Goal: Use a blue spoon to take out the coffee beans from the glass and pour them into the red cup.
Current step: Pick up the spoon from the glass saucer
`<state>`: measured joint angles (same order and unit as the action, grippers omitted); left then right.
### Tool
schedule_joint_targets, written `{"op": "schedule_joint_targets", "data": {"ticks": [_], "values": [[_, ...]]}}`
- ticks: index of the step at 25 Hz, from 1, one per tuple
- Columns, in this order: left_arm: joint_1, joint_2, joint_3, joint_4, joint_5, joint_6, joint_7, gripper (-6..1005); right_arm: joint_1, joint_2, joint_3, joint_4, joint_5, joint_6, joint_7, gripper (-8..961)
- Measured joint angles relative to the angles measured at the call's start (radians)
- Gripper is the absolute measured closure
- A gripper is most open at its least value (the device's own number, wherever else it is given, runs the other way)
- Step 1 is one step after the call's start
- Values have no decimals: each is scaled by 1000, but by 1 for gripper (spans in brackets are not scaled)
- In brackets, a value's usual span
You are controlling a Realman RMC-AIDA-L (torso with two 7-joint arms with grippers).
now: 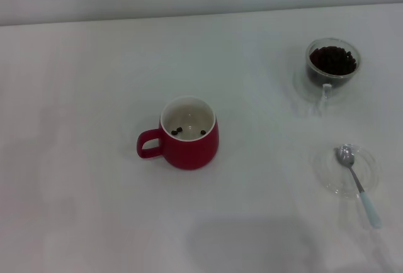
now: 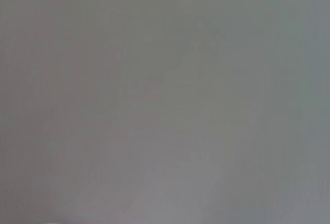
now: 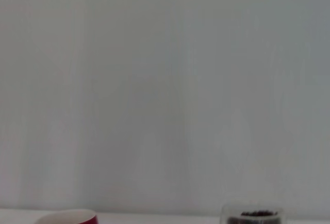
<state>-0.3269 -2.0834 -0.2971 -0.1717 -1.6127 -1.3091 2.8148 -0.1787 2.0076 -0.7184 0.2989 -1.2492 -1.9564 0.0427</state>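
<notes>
White table (image 1: 82, 210) as you see it from the head: neither arm nor its jaws are in view, so you cannot tell their state. The blue spoon (image 1: 356, 181) lies on a clear saucer (image 1: 371, 163) at the robot's right, bowl away from the robot, handle toward it, long axis nearly front-to-back. The glass (image 1: 333, 61) of coffee beans (image 1: 332, 58) stands beyond it. The red cup (image 1: 189, 133), mid-table, holds 3 beans. You would likely lead with the right arm.
</notes>
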Motion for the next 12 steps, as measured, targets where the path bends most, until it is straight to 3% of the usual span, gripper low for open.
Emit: {"op": "schedule_joint_targets", "data": {"ticks": [6,12], "values": [[-9,-1,-2,0,-2,29,0,119,-3,10,-19,45,-7,51,-1,196],[-14,0,6,0,9,42,3,119,65,7,-36,63,-11,120,28,198]]}}
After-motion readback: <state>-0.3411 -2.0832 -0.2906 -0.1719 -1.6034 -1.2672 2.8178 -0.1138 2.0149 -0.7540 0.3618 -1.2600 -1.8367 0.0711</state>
